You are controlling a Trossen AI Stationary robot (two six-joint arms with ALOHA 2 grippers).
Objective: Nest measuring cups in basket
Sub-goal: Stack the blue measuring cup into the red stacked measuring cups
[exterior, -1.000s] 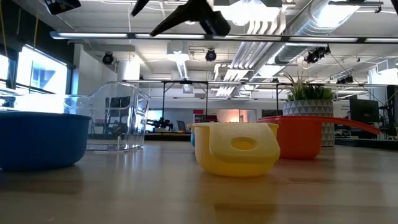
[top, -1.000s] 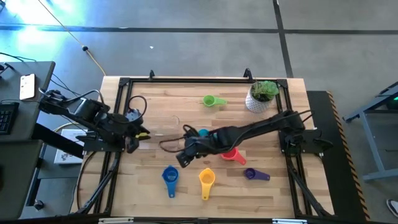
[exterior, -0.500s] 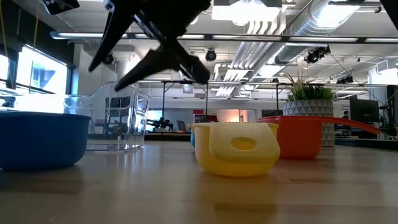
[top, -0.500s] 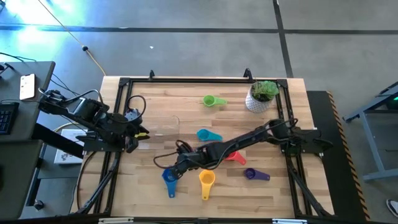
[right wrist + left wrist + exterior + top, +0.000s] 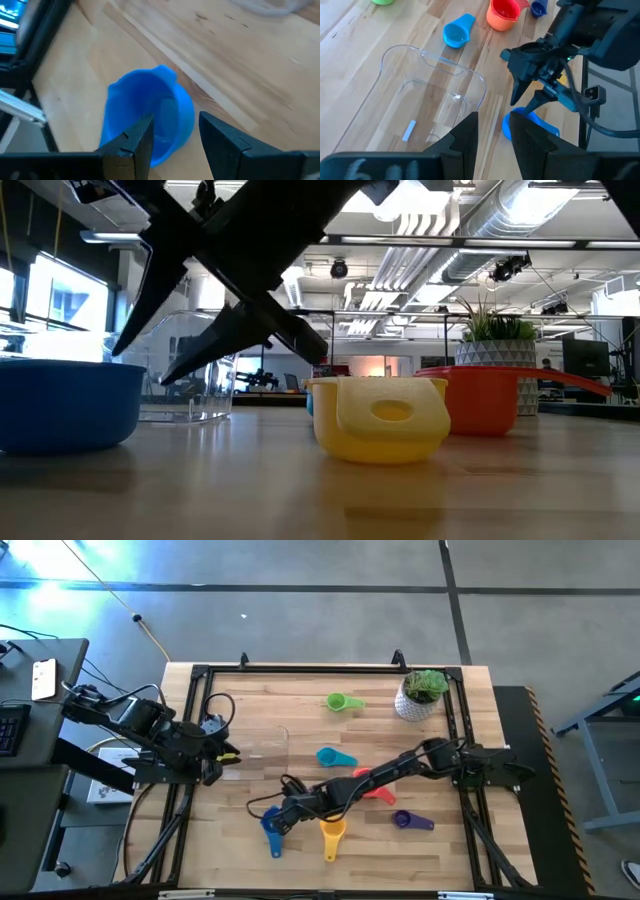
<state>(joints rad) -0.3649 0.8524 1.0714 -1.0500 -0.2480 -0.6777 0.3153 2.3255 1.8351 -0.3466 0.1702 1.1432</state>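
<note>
Six measuring cups lie apart on the wooden table: green (image 5: 340, 702), cyan (image 5: 330, 756), orange-red (image 5: 375, 790), purple (image 5: 408, 821), yellow (image 5: 332, 830) and blue (image 5: 272, 830). The clear basket (image 5: 430, 105) stands at the table's left with no cup in it. My right gripper (image 5: 175, 130) hangs open just over the blue cup (image 5: 150, 120), its fingers slanting down on either side of the cup's far wall. I cannot tell whether they touch it. My left gripper (image 5: 495, 135) waits open above the table's left edge, beside the basket.
A white pot with a green plant (image 5: 420, 695) stands at the far right corner. A black frame (image 5: 200, 675) runs around the tabletop. A cable loop (image 5: 262, 805) trails from my right arm near the blue cup. Bare wood lies between the basket and the cups.
My right gripper has come down and toward the table's near left, from high beside the cyan cup to just over the blue cup, and has stayed open. The cups and the basket have not moved.
</note>
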